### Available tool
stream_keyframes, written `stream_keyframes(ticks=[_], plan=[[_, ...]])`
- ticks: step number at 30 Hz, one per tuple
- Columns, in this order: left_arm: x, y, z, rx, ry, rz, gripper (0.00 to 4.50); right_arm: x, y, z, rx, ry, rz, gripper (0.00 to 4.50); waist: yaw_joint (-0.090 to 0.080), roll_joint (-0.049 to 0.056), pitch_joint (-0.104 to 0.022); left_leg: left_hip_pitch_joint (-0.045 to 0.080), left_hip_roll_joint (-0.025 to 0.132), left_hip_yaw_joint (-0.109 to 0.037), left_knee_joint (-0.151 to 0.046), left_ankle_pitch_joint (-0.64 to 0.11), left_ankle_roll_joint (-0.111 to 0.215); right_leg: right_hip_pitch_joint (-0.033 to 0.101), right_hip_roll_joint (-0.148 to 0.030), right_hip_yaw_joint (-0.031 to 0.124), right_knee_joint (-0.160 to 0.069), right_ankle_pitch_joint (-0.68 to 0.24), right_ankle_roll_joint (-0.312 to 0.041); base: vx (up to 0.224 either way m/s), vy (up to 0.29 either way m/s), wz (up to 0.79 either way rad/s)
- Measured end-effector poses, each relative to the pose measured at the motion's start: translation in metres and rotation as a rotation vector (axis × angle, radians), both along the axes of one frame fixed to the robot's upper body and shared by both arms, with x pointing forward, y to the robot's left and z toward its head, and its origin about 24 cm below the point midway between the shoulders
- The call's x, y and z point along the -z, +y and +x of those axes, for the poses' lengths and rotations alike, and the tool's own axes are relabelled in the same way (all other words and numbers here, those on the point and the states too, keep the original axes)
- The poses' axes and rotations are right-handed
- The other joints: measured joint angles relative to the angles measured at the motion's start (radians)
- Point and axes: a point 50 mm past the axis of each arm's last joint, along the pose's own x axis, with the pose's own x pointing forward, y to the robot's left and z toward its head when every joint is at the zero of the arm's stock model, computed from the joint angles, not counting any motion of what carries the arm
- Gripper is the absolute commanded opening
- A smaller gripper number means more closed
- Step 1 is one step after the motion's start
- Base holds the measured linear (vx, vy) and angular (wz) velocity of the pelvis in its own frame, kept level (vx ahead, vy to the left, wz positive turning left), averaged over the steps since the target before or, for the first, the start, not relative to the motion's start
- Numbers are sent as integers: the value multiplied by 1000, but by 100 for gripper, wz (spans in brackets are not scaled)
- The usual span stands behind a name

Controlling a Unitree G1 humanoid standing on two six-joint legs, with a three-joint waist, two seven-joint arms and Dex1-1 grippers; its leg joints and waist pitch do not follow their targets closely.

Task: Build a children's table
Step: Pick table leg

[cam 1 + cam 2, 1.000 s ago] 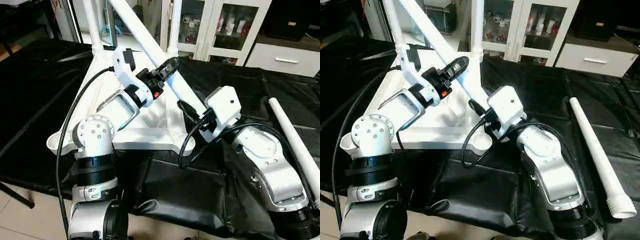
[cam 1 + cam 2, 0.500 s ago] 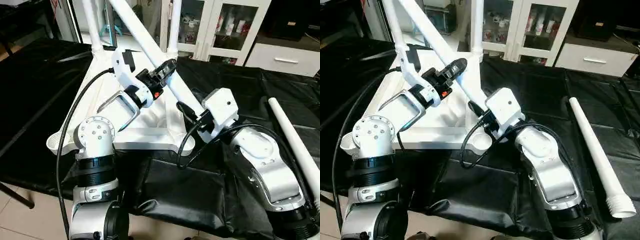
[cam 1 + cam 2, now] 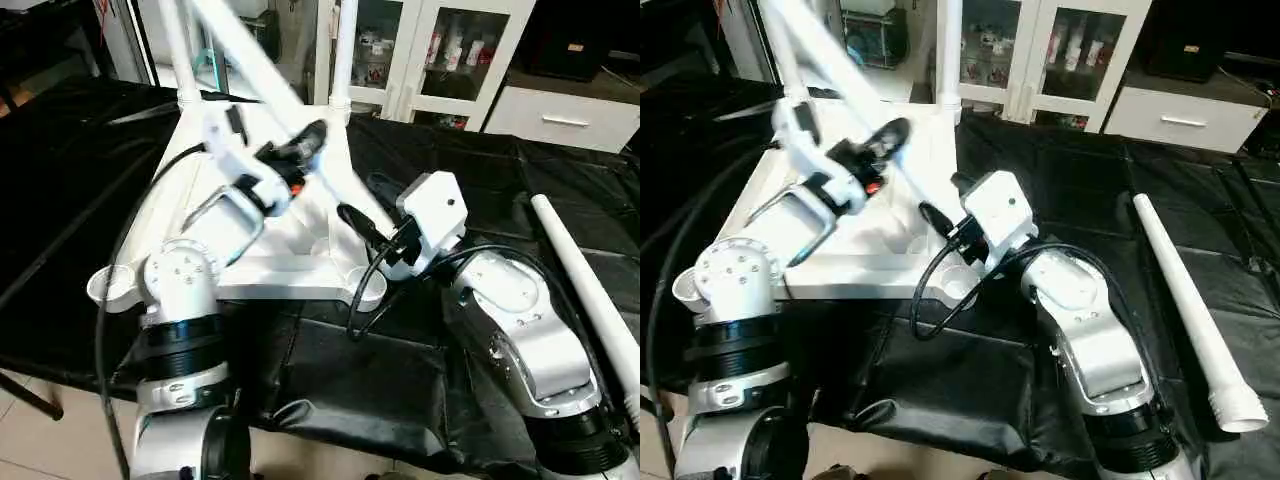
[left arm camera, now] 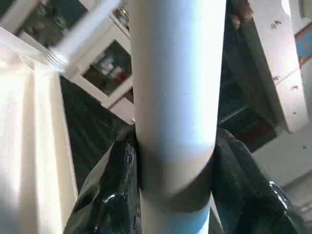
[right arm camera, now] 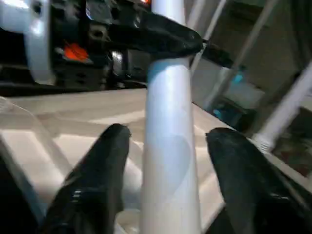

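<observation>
My left tool (image 4: 175, 195) pinched the slanted leg (image 3: 265, 75); my right tool (image 5: 168, 161) stood spread around it. The tabletop (image 3: 300, 270) lay upside down near the counter's (image 3: 480, 190) back edge, two legs standing in sockets, one leg (image 3: 1185, 310) unfitted toward the right edge.

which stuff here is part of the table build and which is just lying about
Part of the job:
- white table top, underside up
- slanted leg held by the left gripper
- two upright legs already in corner sockets
- spare leg lying on the black cover

Just there:
- glass-door cabinet
- white drawer unit
</observation>
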Motion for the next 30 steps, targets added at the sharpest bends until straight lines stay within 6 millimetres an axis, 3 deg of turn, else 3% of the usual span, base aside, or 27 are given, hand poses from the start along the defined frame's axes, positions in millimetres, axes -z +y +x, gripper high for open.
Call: stream_keyframes(ticks=[5,10,14,25,30], plan=[[-2,20,4,-28,-42,69,178,-15,-5,0,-82,53,129,348,4,0,0,0,0,0,1,0,0,0,0,0,0,0,0,0,0,0],[-10,27,2,56,-98,130,178,-43,-36,16,-13,39,218,358,10,0,0,0,0,0,2,0,0,1,0,0,1,1,-1,0,0,0],[-22,22,-1,160,-161,134,178,-34,-65,30,116,127,245,358,16,0,0,0,-1,0,2,0,0,1,0,0,2,1,-2,0,0,0],[-33,16,-8,327,-244,96,178,-18,-65,28,111,226,205,358,10,2,0,1,0,0,3,1,-1,1,0,0,3,1,-2,0,0,0],[-42,11,-14,426,-306,43,178,-16,-60,22,-18,327,257,358,10,2,0,1,0,0,3,1,-1,1,0,0,3,1,-2,0,0,0]])
